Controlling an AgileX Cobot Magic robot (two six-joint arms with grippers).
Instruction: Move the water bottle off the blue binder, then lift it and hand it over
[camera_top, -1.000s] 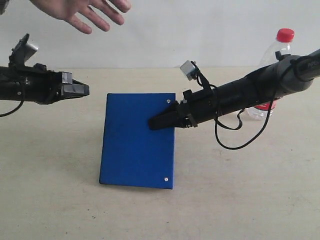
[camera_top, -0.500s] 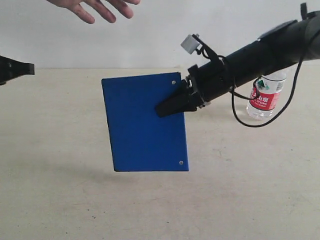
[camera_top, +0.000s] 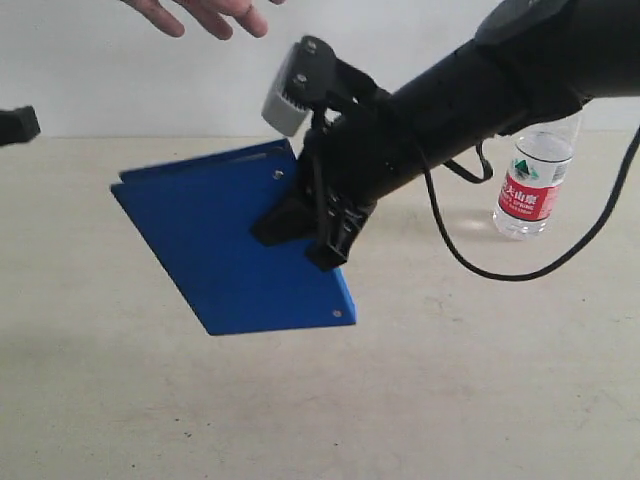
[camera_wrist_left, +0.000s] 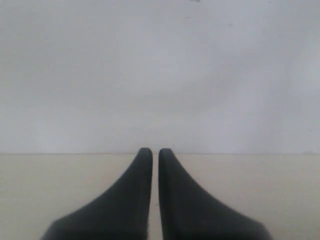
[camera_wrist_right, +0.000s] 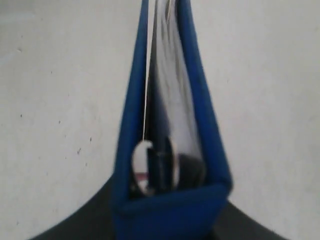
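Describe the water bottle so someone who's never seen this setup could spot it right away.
Start at the beige table and look to its right side in the exterior view, behind the black right arm. The bottle stands upright there, well apart from the blue binder held in the air. It is the only clear thing, with a red, white and green label.

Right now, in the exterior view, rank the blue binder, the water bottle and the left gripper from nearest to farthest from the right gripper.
1. blue binder: clamped in the right gripper, held tilted in the air.
2. water bottle: standing upright, off to the right.
3. left gripper: at the far left edge.
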